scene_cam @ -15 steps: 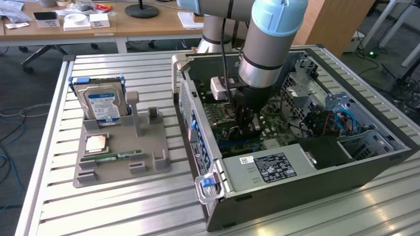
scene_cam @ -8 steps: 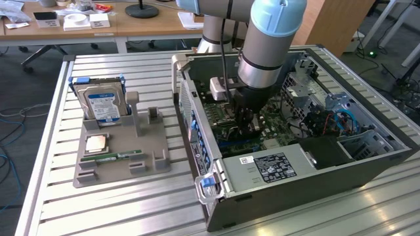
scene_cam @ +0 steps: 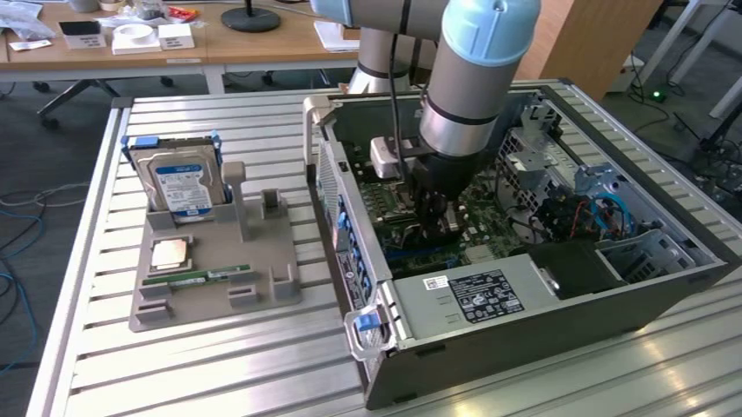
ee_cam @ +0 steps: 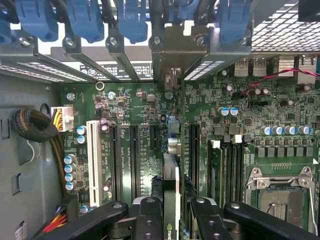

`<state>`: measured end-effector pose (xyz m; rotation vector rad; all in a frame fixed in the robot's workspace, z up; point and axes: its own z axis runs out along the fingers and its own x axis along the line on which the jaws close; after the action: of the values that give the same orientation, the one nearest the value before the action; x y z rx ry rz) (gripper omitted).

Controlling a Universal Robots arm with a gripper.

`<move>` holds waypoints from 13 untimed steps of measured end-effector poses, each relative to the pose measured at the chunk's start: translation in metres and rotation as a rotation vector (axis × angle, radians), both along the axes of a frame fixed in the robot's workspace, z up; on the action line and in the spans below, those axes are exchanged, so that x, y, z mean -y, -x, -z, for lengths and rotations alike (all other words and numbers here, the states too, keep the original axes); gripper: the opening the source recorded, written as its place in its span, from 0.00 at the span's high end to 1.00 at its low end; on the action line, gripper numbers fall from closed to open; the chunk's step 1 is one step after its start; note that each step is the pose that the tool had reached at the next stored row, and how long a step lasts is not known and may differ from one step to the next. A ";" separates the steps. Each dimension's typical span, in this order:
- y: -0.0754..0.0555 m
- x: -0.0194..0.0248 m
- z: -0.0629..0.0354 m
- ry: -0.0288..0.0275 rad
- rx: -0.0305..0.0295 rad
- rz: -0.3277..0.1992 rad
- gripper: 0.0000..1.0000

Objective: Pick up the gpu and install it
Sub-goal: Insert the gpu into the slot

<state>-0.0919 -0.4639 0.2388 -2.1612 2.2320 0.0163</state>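
Green circuit board seen edge-on is what the pincer point(ee_cam: 171, 220) is clamped on: the gpu point(ee_cam: 171, 197) stands upright between the black fingers point(ee_cam: 148, 220), hanging over the motherboard point(ee_cam: 215, 130) inside the open computer case point(scene_cam: 579, 304). In the exterior view the arm reaches down into the middle of the case, with the card just above the board near the expansion slots point(ee_cam: 134, 150).

The risk, as I judge it, is misalignment. If the card's edge sits beside a slot and not over it, pressing down could scrape nearby capacitors or stress the board. The metal bracket end must also meet the rear opening at the case's 12 o'clock side in the wrist view, near the blue latches point(ee_cam: 132, 20); catching there would tilt the card. The thin grip may let it slip under load.

On the slatted surface point(scene_cam: 93, 365), at 9 o'clock from the case, a grey holder point(scene_cam: 215, 295) carries the hard drive point(scene_cam: 177, 182).
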 end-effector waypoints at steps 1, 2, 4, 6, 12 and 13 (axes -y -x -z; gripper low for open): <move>0.000 0.0001 0.0003 0.0000 0.0000 0.000 0.74; 0.000 0.0000 0.0004 -0.0001 0.0000 0.000 0.74; 0.000 0.0000 0.0006 -0.0006 0.0002 0.000 0.74; 0.000 0.0000 0.0007 -0.0005 0.0002 0.000 0.74; 0.001 0.0000 0.0010 -0.0006 0.0004 0.000 0.74; 0.001 0.0001 0.0010 -0.0007 0.0009 0.000 0.74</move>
<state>-0.0931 -0.4640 0.2378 -2.1608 2.2308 0.0162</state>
